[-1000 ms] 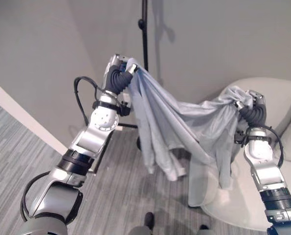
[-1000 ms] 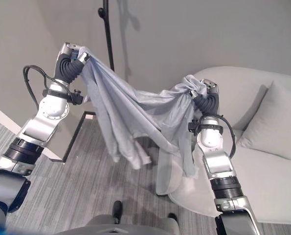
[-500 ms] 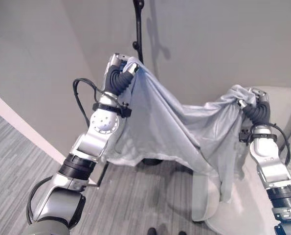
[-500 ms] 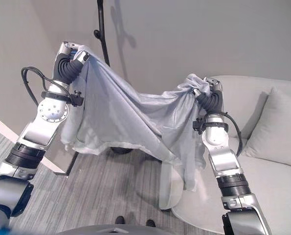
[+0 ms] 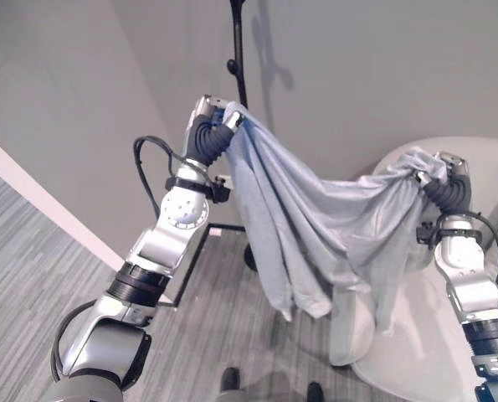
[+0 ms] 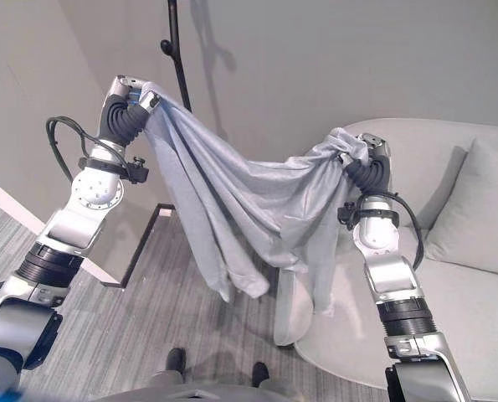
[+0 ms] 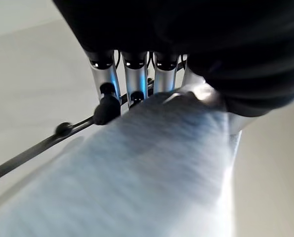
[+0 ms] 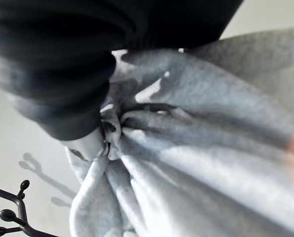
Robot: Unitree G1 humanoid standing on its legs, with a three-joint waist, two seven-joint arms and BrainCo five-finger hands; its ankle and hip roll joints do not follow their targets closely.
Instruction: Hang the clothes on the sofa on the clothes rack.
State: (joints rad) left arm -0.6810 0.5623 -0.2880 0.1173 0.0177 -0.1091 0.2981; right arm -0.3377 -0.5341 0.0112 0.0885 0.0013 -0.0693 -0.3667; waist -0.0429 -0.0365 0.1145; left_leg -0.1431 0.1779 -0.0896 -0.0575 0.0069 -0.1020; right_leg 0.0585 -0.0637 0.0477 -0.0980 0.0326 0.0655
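Shirt: I have a pale grey-blue shirt (image 5: pixel 315 226) held up in the air, stretched between my two raised hands and sagging in the middle; loose folds and a sleeve hang down from it toward the floor.
Left hand: my left hand (image 5: pixel 218 120) is raised high at the shirt's left end. I see its fingers (image 7: pixel 101 74) reaching down over the cloth in my left wrist view, and the cloth is bunched at that hand, so I read them as clamped on the shirt.
Right hand: my right hand (image 6: pixel 367 155) is up at the shirt's right end, above the sofa. In my right wrist view the cloth is gathered into a tight knot of folds right at the hand, so the fingers are closed on the shirt.
Rack: a black clothes rack (image 5: pixel 236 50) stands upright against the grey wall, just behind my left hand. A dark peg (image 7: pixel 106 108) of it shows close to my left fingers, and I cannot tell whether it touches the cloth.
Sofa: the light grey sofa (image 6: pixel 474 301) is at my right, under and behind my right arm, with a cushion (image 6: pixel 479 209) leaning on its back.
Floor: grey striped carpet (image 5: pixel 31 251) lies below the hanging shirt.
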